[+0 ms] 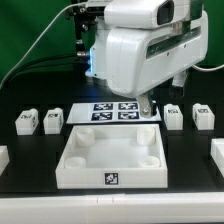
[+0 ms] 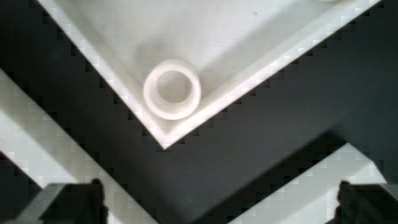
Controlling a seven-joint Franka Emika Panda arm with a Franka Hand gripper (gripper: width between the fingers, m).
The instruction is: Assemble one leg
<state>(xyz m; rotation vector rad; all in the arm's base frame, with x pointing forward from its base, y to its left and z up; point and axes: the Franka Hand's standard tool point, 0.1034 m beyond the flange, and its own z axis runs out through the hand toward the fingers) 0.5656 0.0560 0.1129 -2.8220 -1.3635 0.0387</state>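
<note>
No text is legible; only black-and-white square tags mark the marker board [image 1: 113, 109], tray [image 1: 75, 176] and legs [image 1: 52, 121].

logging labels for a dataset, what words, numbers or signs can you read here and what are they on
No word, number or brand can be read in either view.
Marker board: four black-and-white square code tags, no letters.
Tray: one such tag on its front wall, too small to make out.
Legs: dark tag marks, blurred.
Wrist view: no markings.
</note>
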